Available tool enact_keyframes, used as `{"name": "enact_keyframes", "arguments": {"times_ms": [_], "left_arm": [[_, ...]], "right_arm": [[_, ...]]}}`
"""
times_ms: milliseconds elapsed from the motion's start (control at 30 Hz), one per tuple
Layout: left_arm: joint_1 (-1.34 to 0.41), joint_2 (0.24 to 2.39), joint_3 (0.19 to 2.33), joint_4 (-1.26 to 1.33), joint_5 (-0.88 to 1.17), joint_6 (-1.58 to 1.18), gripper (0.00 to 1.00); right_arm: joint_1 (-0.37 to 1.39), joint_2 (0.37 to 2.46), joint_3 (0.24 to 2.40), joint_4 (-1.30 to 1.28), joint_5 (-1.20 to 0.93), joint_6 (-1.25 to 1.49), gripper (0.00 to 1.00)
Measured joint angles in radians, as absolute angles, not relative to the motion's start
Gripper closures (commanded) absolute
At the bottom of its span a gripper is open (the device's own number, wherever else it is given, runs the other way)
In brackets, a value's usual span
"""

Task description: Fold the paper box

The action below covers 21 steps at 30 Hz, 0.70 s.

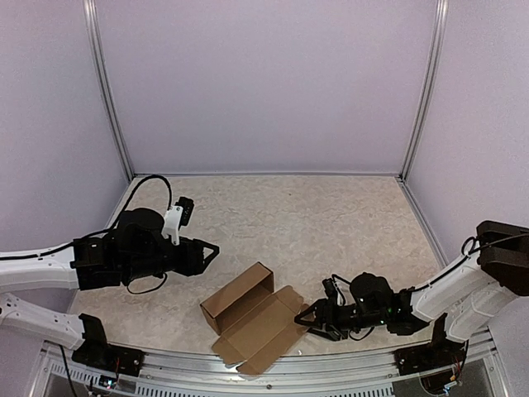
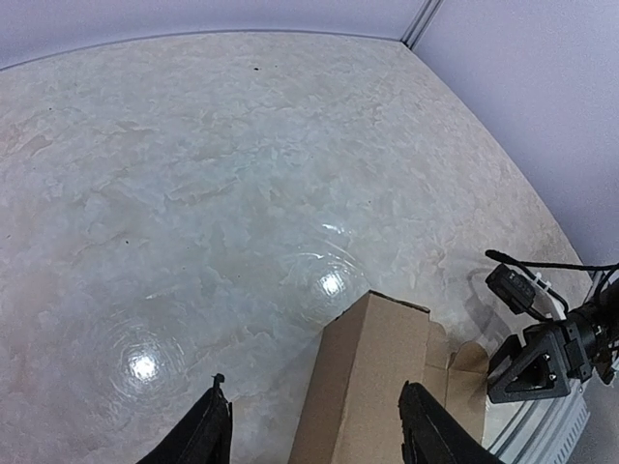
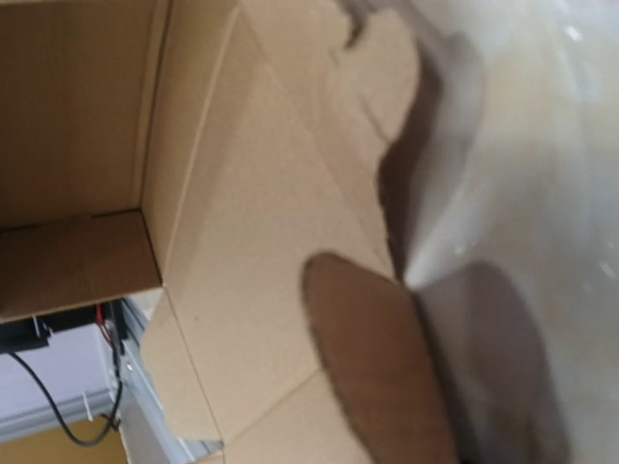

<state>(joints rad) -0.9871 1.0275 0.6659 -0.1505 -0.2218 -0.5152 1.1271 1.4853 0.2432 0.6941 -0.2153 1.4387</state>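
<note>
Brown, plain cardboard makes up the paper box [image 1: 256, 322], a half-formed die-cut carton that lies on the pale marbled tabletop [image 1: 331, 219] near its front edge, between the 2 arms. Its far-left part stands up as an open rectangular trough with upright walls, while a flat panel with flaps spreads from it toward the near rail. The black 2-finger left gripper [image 1: 211, 255] hangs to the upper left of the box and apart from it. In the left wrist view its fingers [image 2: 211, 425] stand wide apart with nothing between them, so this claw is released and empty, and the carton's end wall [image 2: 372, 387] shows below it. The black right gripper [image 1: 304, 318] sits low over the table at the right edge of the flat panel, just beside or touching a flap. Its wrist camera is filled by the creased inside of the box [image 3: 261, 242] and a rounded tab; this claw is partly open, not clenched.
</note>
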Motion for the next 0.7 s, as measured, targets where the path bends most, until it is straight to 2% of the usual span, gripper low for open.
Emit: {"name": "enact_keyframes", "arguments": {"times_ms": [200, 633, 700], "left_arm": [[-0.987, 1.028, 0.666, -0.152, -0.223, -0.516, 0.43], [-0.987, 1.041, 0.683, -0.186, -0.240, -0.516, 0.43], [-0.987, 1.041, 0.690, -0.197, -0.244, -0.516, 0.43]], "right_arm": [[1.132, 1.565, 0.265, 0.785, -0.184, 1.428, 0.50], [1.130, 1.561, 0.318, 0.669, -0.126, 1.294, 0.98], [1.128, 1.533, 0.329, 0.638, -0.113, 1.270, 1.00]]}}
